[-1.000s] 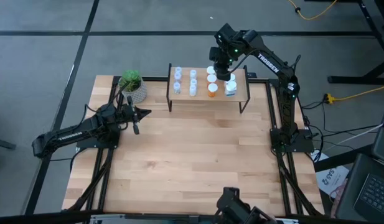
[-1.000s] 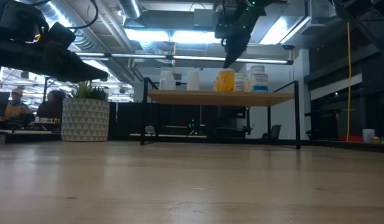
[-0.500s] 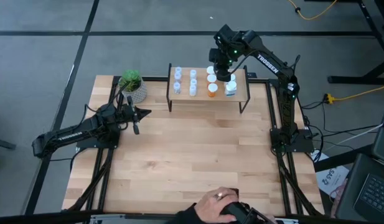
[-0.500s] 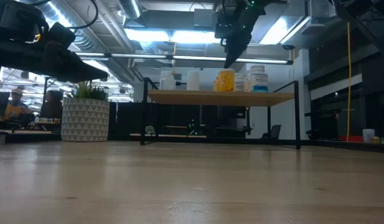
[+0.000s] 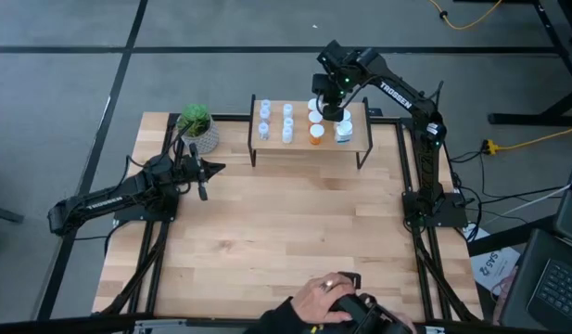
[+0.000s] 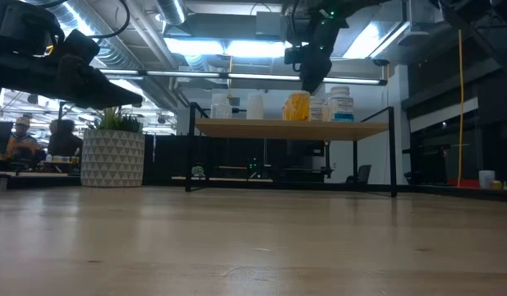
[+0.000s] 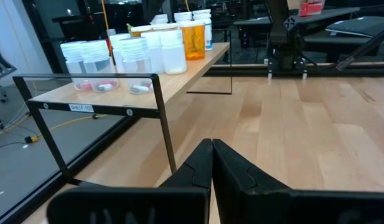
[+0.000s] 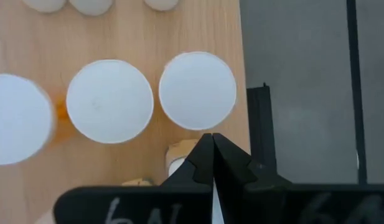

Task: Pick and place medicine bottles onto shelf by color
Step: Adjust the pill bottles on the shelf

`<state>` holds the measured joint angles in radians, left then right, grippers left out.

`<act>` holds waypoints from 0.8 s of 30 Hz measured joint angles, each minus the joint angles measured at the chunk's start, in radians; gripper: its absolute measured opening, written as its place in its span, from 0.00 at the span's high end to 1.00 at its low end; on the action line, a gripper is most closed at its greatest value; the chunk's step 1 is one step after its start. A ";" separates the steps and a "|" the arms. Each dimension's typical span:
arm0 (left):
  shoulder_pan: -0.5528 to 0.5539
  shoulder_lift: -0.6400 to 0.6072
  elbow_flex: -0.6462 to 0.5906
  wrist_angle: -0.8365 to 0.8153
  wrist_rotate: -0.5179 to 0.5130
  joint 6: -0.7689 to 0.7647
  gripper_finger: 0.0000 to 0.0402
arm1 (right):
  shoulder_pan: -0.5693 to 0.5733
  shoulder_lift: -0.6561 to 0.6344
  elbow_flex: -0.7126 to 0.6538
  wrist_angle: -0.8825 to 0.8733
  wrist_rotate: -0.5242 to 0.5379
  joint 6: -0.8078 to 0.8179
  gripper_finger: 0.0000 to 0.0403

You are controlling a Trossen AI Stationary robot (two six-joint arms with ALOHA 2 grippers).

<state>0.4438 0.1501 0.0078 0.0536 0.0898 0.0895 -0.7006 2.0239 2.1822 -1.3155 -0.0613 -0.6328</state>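
All the medicine bottles [image 5: 287, 122] stand on the shelf [image 5: 360, 137] at upper centre. The right gripper [image 5: 334, 111], closed and empty, hovers above the white ones; lift it straight up, clear of the caps. The left gripper [image 5: 203, 182], closed and empty, waits over the worktop [image 5: 286, 232].

I am working over a table [image 5: 267, 232] of pale, smooth, matt wood planks. The shelf [image 5: 309, 141] is showing a light-wood board on thin black metal legs. The medicine bottles [image 7: 142, 53] are looking like glossy plastic, clear, white and translucent orange. My tools are showing matt black plastic.
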 joint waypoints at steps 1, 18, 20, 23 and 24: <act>0.000 0.000 0.000 0.000 0.000 0.000 1.00 | 0.000 0.000 0.000 0.000 0.006 0.000 0.99; 0.000 0.000 0.000 0.000 0.000 0.000 1.00 | -0.008 0.000 0.000 -0.053 0.035 0.030 0.99; 0.000 0.000 0.000 0.000 0.000 0.000 1.00 | -0.009 0.000 0.000 -0.053 0.048 0.046 0.99; 0.000 0.000 0.000 0.000 0.000 0.000 1.00 | -0.011 0.000 0.000 -0.056 0.100 0.060 0.99; 0.000 0.000 0.000 0.000 0.000 0.000 1.00 | -0.011 0.000 0.000 -0.060 0.107 0.064 0.99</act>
<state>0.4438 0.1501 0.0078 0.0536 0.0898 0.0895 -0.7116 2.0235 2.1822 -1.3754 0.0460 -0.5690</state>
